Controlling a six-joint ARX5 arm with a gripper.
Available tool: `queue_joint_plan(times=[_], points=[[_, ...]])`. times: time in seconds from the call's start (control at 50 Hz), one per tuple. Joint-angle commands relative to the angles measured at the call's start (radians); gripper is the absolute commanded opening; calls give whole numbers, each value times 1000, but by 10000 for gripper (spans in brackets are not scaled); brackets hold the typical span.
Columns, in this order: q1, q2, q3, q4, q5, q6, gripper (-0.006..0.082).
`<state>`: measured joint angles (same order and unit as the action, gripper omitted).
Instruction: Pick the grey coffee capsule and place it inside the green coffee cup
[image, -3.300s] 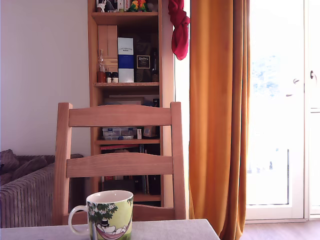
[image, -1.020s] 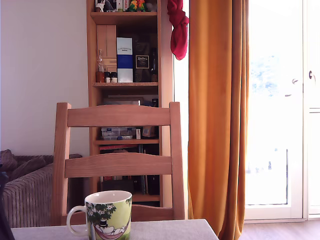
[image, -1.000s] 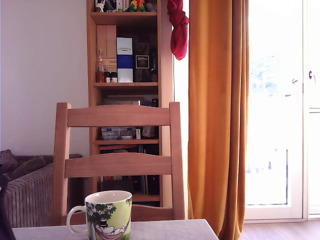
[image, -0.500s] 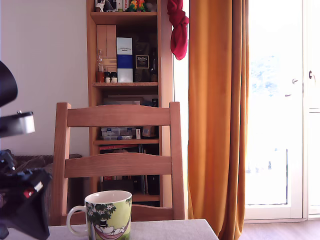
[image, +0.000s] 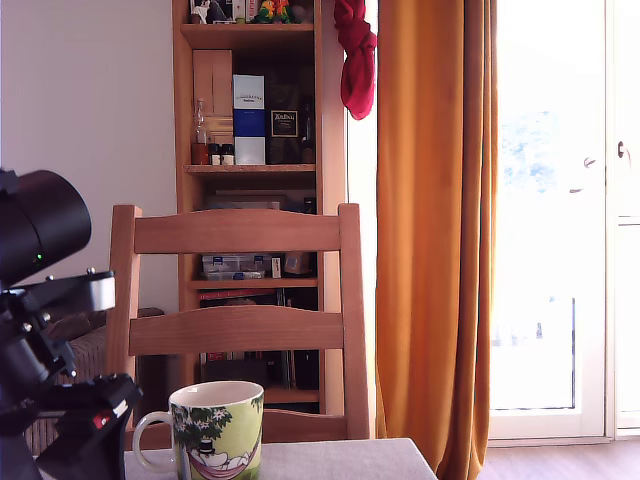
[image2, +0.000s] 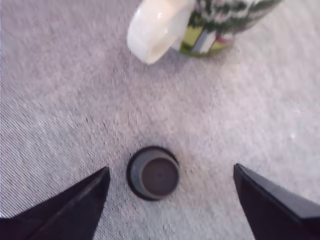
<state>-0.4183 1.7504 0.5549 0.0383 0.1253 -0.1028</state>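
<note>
Wooden chair (image: 236, 300), bookshelf (image: 255, 150), orange curtain (image: 435, 230), bright glass door (image: 560, 220), white wall (image: 90, 120)

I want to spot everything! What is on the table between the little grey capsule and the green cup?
Nothing. In the wrist view only bare grey cloth lies between the grey capsule and the green cup.

Black robot arm (image: 45, 330) at the exterior view's left edge, its rounded joint housing uppermost and the wrist angled downward. Gripper (image2: 171, 192) in the wrist view: two dark, pointed fingers (image2: 75, 210) spread wide apart, nothing between them gripped, tips pointing down.
</note>
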Motion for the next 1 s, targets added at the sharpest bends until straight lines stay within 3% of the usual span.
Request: queue_joint_plan(times=[0.0, 0.18, 0.3, 0.52, 0.98], points=[[-3, 31, 2, -9, 2, 11, 718], [-3, 45, 10, -2, 2, 18, 693], [-3, 45, 19, -12, 2, 18, 583], [-3, 45, 21, -10, 0, 26, 306], [-3, 45, 23, 28, -28, 32, 286]])
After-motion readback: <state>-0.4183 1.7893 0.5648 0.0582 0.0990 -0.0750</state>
